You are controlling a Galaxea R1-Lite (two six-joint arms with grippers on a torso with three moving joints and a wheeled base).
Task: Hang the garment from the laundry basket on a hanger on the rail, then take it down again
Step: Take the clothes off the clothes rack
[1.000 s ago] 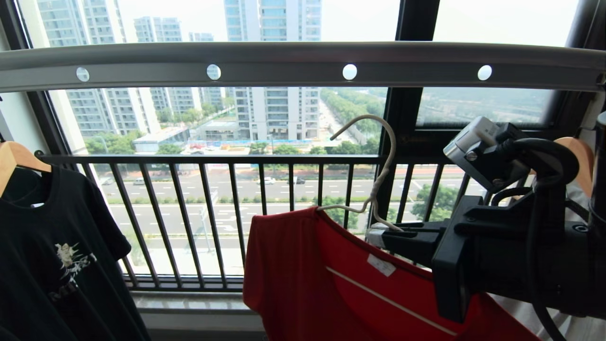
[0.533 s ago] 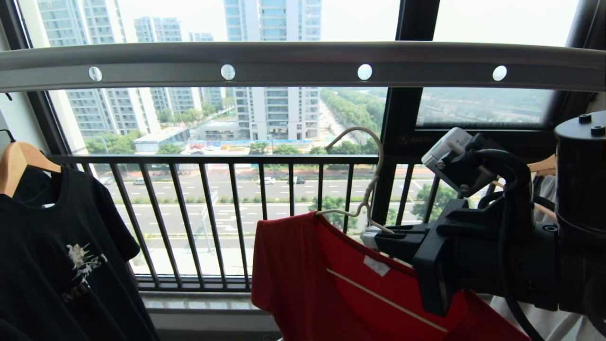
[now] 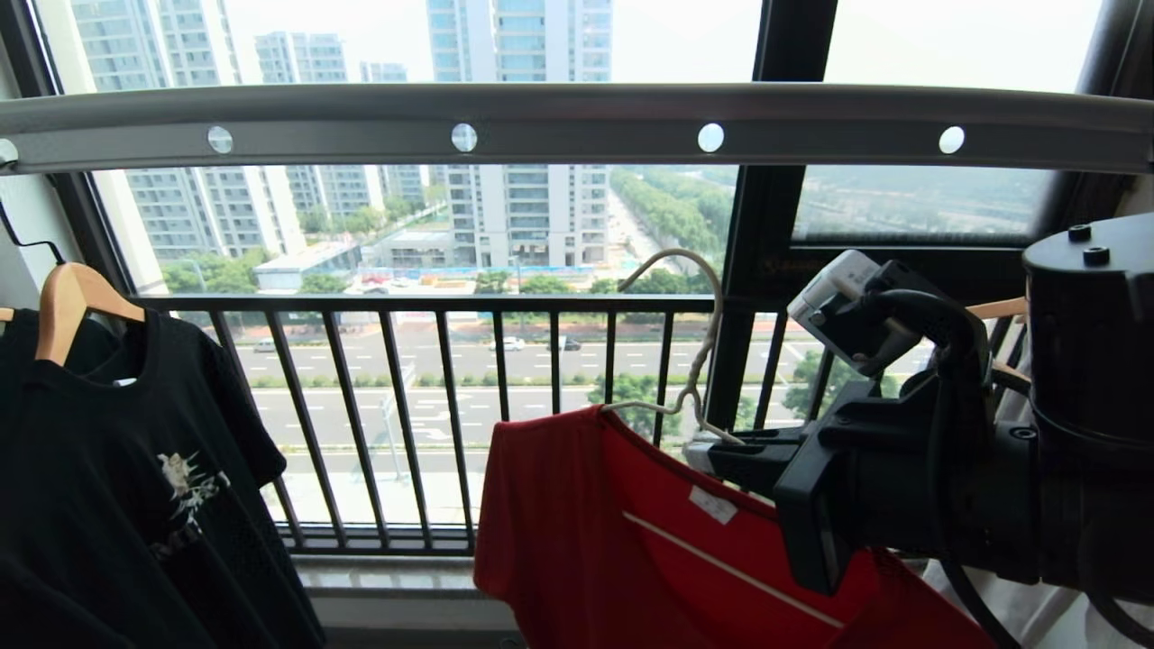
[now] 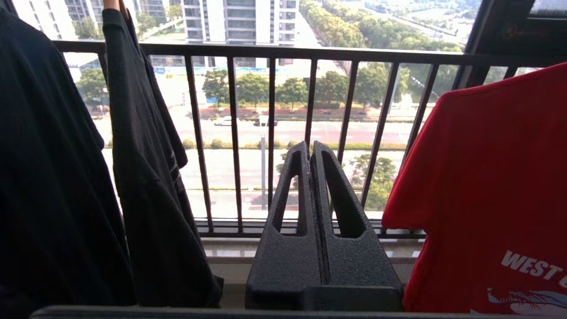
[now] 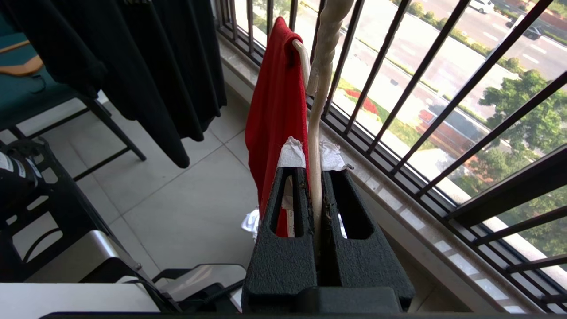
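The grey rail (image 3: pixel 577 122) with round holes runs across the top of the head view. Below it, clear of the rail, hangs the cream wire hanger (image 3: pixel 712 306), and the red garment (image 3: pixel 595 541) is draped on its shoulders. My right gripper (image 3: pixel 701 452) reaches in from the right and is shut on the hanger wire just under the hook. The right wrist view shows that gripper (image 5: pixel 313 170) pinching the hanger (image 5: pixel 315 128), with the garment (image 5: pixel 277 102) hanging beside it. My left gripper (image 4: pixel 310 148) is shut and empty, left of the garment (image 4: pixel 487 186). The laundry basket is out of view.
A black printed T-shirt (image 3: pixel 117 487) hangs on a wooden hanger (image 3: pixel 68 302) at the left. The black barred balcony railing (image 3: pixel 451 306) and a dark window post (image 3: pixel 766 225) stand behind. A pale garment (image 3: pixel 1073 622) hangs behind my right arm. A teal chair (image 5: pixel 26 88) stands on the tiled floor.
In the head view the rail and the black T-shirt have shifted a little to the right; the camera has not moved. In it, my right gripper with the hanger and garment sits a little lower and further left under the rail.
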